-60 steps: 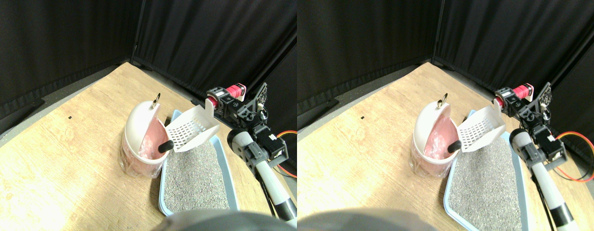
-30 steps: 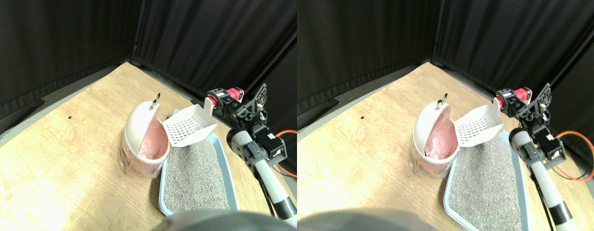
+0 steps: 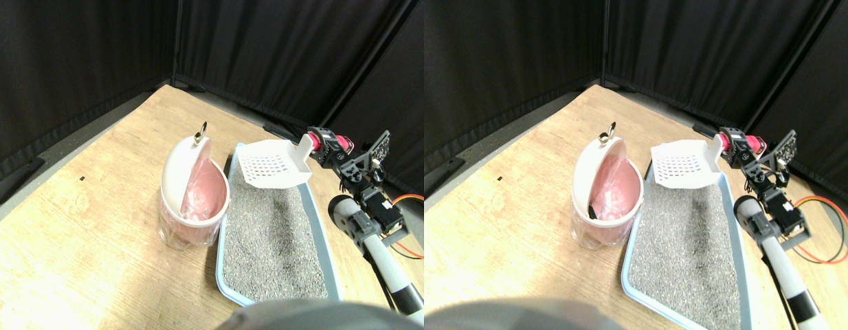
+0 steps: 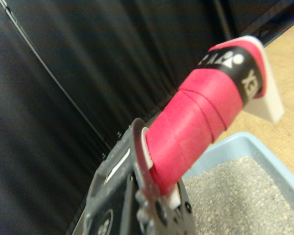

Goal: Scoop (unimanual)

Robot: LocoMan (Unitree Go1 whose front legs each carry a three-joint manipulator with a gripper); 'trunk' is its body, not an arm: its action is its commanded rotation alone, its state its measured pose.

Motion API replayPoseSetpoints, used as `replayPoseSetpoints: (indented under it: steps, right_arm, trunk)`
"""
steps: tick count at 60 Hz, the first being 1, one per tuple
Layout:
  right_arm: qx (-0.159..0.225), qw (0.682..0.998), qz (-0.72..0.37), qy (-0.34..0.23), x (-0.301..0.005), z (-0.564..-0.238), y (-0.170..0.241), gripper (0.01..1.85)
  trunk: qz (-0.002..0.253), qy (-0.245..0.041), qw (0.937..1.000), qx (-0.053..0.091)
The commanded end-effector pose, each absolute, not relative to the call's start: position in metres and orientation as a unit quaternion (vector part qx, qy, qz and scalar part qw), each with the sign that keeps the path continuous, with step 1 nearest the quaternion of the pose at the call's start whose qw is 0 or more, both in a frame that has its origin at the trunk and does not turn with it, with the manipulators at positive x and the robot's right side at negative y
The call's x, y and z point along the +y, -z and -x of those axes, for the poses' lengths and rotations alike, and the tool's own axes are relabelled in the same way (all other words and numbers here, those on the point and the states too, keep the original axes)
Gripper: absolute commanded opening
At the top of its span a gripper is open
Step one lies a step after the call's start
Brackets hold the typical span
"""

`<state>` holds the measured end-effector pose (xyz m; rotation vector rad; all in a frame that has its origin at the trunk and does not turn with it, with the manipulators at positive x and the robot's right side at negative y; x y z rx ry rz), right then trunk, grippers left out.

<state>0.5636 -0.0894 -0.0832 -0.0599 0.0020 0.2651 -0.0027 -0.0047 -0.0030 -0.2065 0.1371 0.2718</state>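
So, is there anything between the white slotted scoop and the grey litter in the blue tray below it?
Nothing visible. The white slotted plastic scoop hangs over the far end of the light-blue tray, with bare grey litter beneath.

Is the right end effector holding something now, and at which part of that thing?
Yes. The right end effector holds the white slotted plastic scoop by its pink-wrapped handle, with the scoop head above the light blue litter tray.

Right manipulator [image 3: 369, 227] reaches forward, raised; claw [image 3: 326, 146] at far end.
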Motion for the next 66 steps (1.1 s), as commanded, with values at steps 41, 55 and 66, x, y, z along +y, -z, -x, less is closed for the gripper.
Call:
replayPoseSetpoints:
  steps: [41,55,66]
  right_arm:
    - [-0.107,0.987,-0.092,-0.072,-0.182,-0.544,0.12,0.05]
    - [-0.09,0.989,-0.101,-0.06,-0.195,-0.532,0.135,0.05]
    - [-0.079,0.989,-0.108,-0.061,-0.201,-0.527,0.147,0.05]
  trunk:
    - [0.07,-0.059,0.9926,0.08]
    - [0.068,-0.051,0.9933,0.078]
    - [0.065,-0.05,0.9936,0.077]
